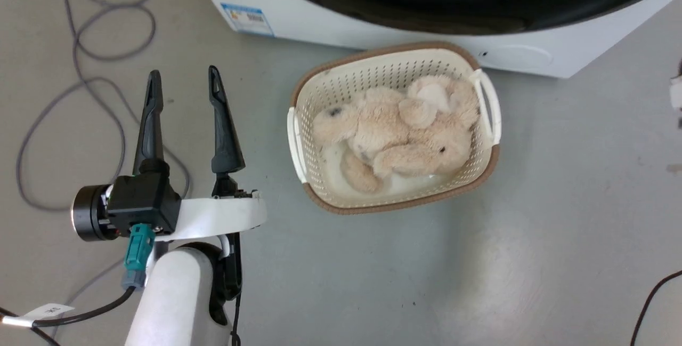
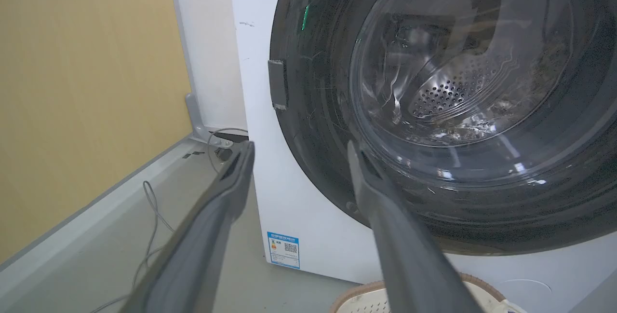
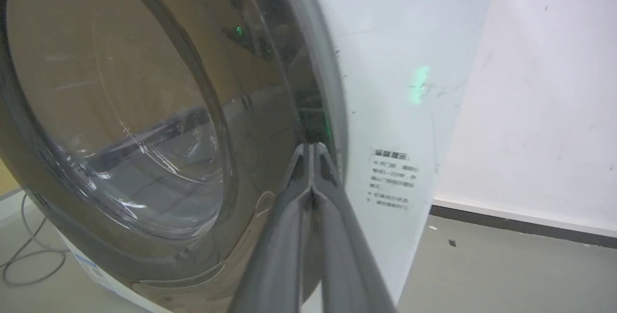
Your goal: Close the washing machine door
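The washing machine is white and stands at the top of the head view, with a blue sticker low on its front. Its door has a wide glossy black rim and a clear glass bowl, and it lies flat against the machine's front; the steel drum shows through the glass. My left gripper hangs open and empty over the floor, left of the machine. Its fingers point at the door's lower left rim, apart from it. My right gripper is shut on nothing, tips at the door's right rim.
A cream basket holding a plush bear sits on the floor just before the machine. Grey cables loop on the floor at the left. A yellow wall stands left of the machine, a white wall to its right.
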You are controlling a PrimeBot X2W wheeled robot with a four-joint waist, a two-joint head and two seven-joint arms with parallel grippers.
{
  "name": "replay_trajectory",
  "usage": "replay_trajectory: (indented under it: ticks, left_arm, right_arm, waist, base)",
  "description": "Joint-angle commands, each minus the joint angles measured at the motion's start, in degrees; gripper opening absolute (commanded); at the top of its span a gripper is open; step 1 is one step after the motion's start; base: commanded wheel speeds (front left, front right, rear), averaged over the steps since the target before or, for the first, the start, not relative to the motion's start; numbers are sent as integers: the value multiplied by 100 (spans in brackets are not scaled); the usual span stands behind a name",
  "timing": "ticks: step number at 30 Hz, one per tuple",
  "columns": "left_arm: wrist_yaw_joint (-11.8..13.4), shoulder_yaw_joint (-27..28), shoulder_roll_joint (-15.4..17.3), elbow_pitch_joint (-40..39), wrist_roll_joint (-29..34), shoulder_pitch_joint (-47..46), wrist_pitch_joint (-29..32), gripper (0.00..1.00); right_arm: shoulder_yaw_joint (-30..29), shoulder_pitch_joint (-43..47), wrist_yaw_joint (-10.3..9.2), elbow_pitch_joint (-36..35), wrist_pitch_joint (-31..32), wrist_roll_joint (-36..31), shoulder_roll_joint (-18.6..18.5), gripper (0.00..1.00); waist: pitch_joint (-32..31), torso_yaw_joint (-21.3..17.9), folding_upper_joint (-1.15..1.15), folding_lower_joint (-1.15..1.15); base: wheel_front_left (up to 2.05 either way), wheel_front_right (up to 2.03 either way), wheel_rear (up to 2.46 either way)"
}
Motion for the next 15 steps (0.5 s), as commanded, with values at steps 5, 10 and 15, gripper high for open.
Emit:
replay_trajectory:
  ticks: [5, 10, 15]
  left_arm:
    - [-25, 193, 4, 91, 108, 213, -25, 100]
    - [-104, 376, 12, 188, 213, 447, -25, 100]
    - [-177, 474, 14, 322, 265, 663, -25, 100]
  right_arm:
    - [-856, 572, -6, -741, -20, -260, 381, 0]
    - [-1362, 1057, -6, -1552, -20, -616, 809, 0]
    - [-1419, 1595, -6, -2015, -20, -775, 1162, 0]
  waist:
    - [-476, -242, 0, 0]
    - [-869, -495, 0, 0]
    - [-1222, -687, 0, 0]
  base:
    - [0, 0, 0]
    - [0, 0, 0]
    - [0, 0, 0]
